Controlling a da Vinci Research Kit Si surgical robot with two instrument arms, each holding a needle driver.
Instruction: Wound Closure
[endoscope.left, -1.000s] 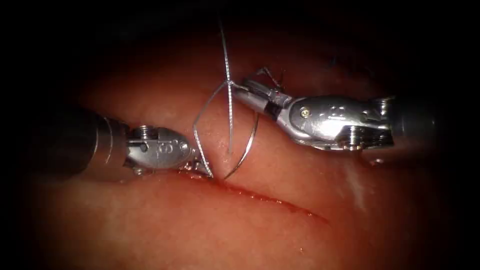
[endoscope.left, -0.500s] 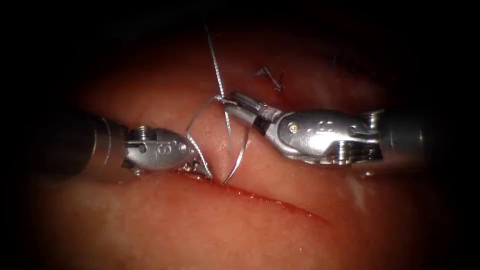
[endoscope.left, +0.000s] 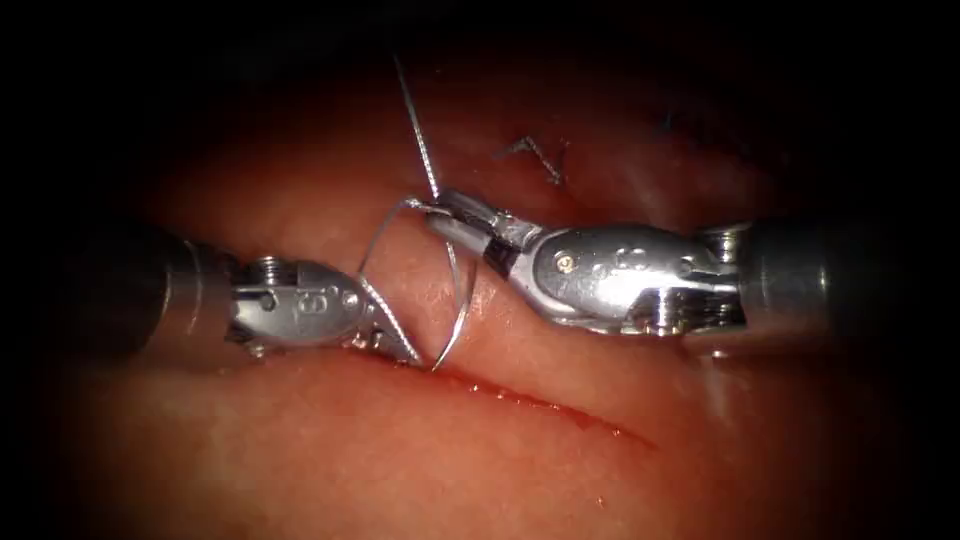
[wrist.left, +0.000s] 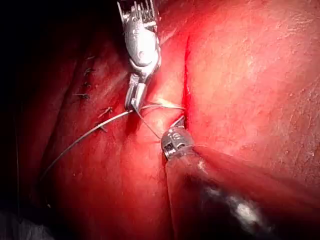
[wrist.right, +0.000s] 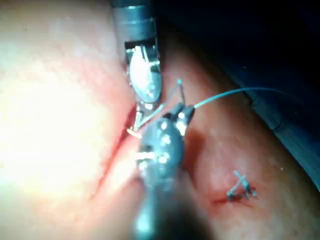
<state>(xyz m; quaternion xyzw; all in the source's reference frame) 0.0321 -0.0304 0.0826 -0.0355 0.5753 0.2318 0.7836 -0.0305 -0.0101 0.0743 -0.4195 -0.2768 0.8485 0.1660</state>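
Observation:
My right tool (endoscope.left: 440, 212) comes in from the right, its jaws shut on the curved needle (endoscope.left: 466, 300) near the thread end. The needle arcs down, and its tip touches the tissue (endoscope.left: 400, 460) at the far lip of the cut (endoscope.left: 560, 410), near the cut's left end. My left tool (endoscope.left: 405, 348) lies low on the left, pinching that same lip just left of the needle tip. Thread (endoscope.left: 415, 120) rises from the right jaws into the dark. A loop of it drapes across the left jaws. In the left wrist view the right tool (wrist.left: 133, 102) holds the needle next to the cut.
Cut ends of thread from an earlier stitch (endoscope.left: 535, 155) stand up behind the right tool, also seen as a stitch (wrist.right: 240, 190) in the right wrist view. Red fluid lines the cut toward the right. The field's edges are dark.
My right tool has moved left and down with the needle, bringing the tip to the cut's lip. The thread swung left with it. My left tool shifted slightly left.

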